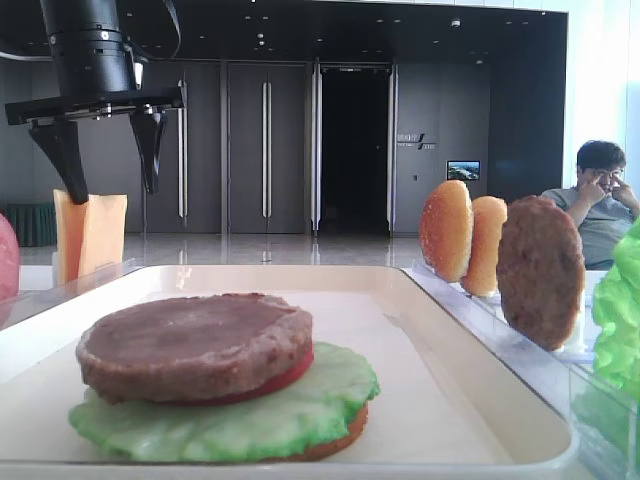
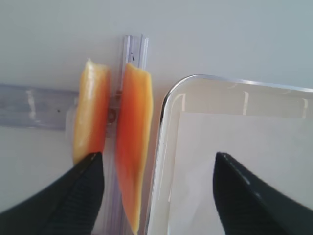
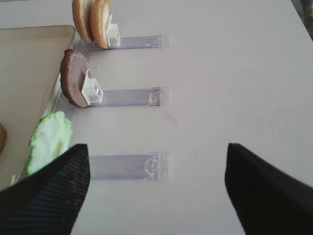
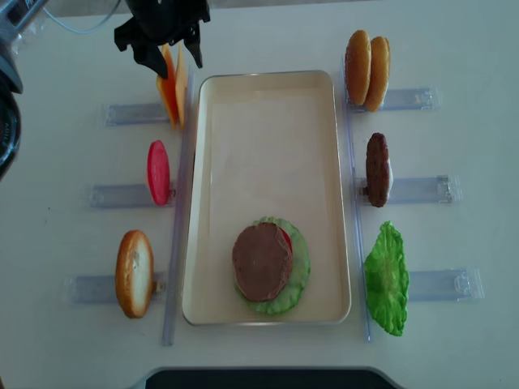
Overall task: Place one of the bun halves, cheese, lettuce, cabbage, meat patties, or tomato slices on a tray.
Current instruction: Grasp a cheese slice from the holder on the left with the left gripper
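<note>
White table [image 4: 268, 32] carries two upright yellow-orange cheese slices [image 4: 173, 91] beside the cream tray [image 4: 268, 89]; the left hand [image 2: 156, 196], open above, seemingly straddles one and could topple its neighbour.

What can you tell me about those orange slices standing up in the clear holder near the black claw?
The cheese is two thin, flat, yellow-orange slices that look like stiff plastic. They stand on edge, side by side, in a clear plastic rack just outside the far left corner of the tray. In the low view they lean slightly. The left gripper is open around one of them; whether it touches a slice cannot be told.
</note>
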You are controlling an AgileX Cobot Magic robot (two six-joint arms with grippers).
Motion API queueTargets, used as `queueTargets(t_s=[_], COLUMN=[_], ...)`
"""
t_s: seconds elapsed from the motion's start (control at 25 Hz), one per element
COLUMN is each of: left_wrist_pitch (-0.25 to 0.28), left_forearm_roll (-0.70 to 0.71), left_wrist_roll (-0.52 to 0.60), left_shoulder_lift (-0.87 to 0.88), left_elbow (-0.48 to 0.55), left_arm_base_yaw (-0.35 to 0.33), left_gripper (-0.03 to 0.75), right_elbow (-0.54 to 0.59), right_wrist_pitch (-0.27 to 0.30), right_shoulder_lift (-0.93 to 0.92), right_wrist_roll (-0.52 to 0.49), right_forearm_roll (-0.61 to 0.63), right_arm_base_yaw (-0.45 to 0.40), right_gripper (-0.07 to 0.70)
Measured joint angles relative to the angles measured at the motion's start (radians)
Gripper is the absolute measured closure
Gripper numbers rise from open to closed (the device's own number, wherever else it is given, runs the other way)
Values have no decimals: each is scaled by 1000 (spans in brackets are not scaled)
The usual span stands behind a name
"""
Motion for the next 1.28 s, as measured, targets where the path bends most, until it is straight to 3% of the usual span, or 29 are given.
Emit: queueTargets(t_s=[0.64, 0.96, 1.28], left_wrist_pitch=[9, 45, 67], left_forearm_roll=[1, 35, 72], left_wrist_roll=[0, 0, 17], left_shoulder_lift=[19, 20, 20], left_elbow=[0, 0, 0], left_arm_base_yaw=[0, 0, 0], left_gripper=[187, 328, 415], right_elbow=[0, 0, 0], right_wrist_pitch=[0, 0, 0], right_shoulder_lift=[0, 0, 0], right_wrist_roll=[0, 0, 0], right_forearm_roll=[0, 0, 0], right_arm_base_yaw=[0, 0, 0], right_gripper=[90, 90, 90])
